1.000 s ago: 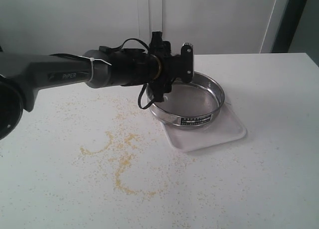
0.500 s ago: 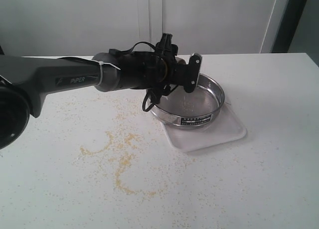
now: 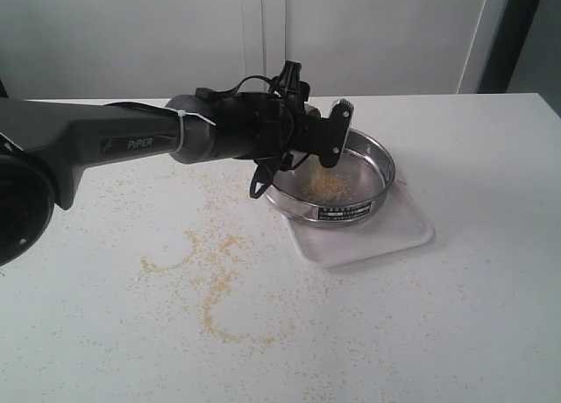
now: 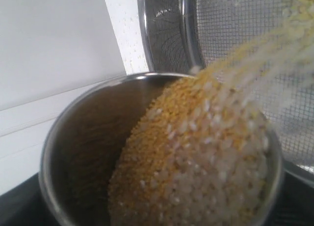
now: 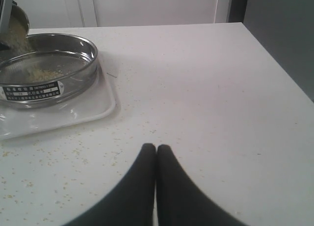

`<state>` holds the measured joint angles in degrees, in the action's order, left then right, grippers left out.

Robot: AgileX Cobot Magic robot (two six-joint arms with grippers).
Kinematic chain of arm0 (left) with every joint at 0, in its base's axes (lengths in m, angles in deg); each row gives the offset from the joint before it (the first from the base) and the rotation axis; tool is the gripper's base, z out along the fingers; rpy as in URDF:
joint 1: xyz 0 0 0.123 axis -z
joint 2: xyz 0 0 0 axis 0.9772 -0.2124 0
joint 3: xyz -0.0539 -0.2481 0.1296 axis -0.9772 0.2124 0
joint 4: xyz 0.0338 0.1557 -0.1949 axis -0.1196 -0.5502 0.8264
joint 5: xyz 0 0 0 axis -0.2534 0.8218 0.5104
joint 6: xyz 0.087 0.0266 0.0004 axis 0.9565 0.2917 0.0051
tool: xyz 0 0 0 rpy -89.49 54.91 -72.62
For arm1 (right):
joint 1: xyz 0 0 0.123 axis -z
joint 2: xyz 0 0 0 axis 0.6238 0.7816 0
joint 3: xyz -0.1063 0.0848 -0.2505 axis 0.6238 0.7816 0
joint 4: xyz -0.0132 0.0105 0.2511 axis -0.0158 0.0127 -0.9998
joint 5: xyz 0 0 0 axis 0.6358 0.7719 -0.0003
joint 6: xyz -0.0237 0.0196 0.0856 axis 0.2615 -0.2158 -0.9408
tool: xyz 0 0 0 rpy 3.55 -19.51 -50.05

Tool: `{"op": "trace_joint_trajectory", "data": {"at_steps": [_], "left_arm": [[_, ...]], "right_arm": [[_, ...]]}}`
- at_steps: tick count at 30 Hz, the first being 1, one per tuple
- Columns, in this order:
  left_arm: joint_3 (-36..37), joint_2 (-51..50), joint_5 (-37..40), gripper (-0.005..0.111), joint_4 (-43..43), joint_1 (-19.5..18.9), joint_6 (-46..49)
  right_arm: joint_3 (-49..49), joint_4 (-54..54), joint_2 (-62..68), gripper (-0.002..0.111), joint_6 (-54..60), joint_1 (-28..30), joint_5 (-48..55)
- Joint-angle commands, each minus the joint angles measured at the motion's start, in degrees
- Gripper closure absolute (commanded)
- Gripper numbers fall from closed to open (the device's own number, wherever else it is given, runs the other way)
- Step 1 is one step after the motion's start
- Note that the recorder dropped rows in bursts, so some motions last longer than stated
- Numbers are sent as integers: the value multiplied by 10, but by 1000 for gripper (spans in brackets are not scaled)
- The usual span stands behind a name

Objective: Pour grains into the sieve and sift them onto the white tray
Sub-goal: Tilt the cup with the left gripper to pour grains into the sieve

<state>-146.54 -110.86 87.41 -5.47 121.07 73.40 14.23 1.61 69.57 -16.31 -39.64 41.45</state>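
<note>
Most grains (image 4: 196, 177) sit in the left fingers' (image 3: 337, 136) steel cup (image 4: 83, 152), few in the sieve (image 3: 382, 180); sifting undone; right fingers (image 5: 148, 159) pinched together.

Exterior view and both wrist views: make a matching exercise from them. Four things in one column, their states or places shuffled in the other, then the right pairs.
1. sieve
2. white tray
3. steel cup
4. right gripper

A. tipped, grains streaming out
B. shut, fingertips together, apart from the tray
C. lying under the sieve
D. holding a small yellow pile on its mesh

Pairs: 1-D, 2-C, 3-A, 4-B
</note>
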Motion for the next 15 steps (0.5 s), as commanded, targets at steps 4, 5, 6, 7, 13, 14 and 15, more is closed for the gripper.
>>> {"op": "trace_joint_trajectory", "data": {"at_steps": [4,5,6,7,13,14,15], "left_arm": [[-7,4,-3,107,-48,3,-1],[-7,1,4,107,-48,1,-3],[-7,0,13,107,-48,1,-3],[-7,0,21,107,-48,3,-1],[-7,-9,36,107,-86,13,1],[-7,-12,53,107,-102,13,1],[-7,-12,65,107,-114,17,1]], "right_arm": [[3,3,-3,108,1,3,-9],[3,3,-3,108,1,3,-9],[3,3,-3,108,1,3,-9],[3,3,-3,108,1,3,-9],[3,3,-3,108,1,3,-9],[3,3,-3,108,1,3,-9],[3,3,-3,108,1,3,-9]]}}
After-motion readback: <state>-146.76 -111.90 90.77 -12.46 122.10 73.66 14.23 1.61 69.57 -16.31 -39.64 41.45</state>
